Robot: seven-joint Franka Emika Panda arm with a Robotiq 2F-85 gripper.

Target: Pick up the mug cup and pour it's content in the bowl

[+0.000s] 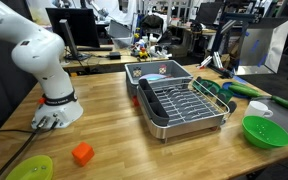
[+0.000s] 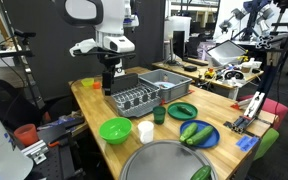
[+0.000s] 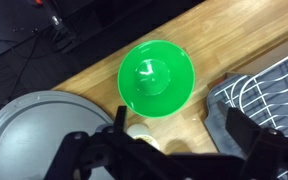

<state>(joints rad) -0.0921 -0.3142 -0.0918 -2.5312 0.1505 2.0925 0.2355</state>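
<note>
The bright green bowl sits on the wooden table, empty, and shows in both exterior views. The small white mug cup stands upright just beside the bowl. In the wrist view the cup peeks out from behind my gripper body, below the bowl. It also shows in an exterior view. My gripper is open and empty. It hangs high above the table, over the area of the bowl and the cup.
A metal dish rack stands mid-table. A large grey round lid, a blue plate of green vegetables, a green plate and a small green cup surround the mug. A lime-green dish and an orange block lie near the robot base.
</note>
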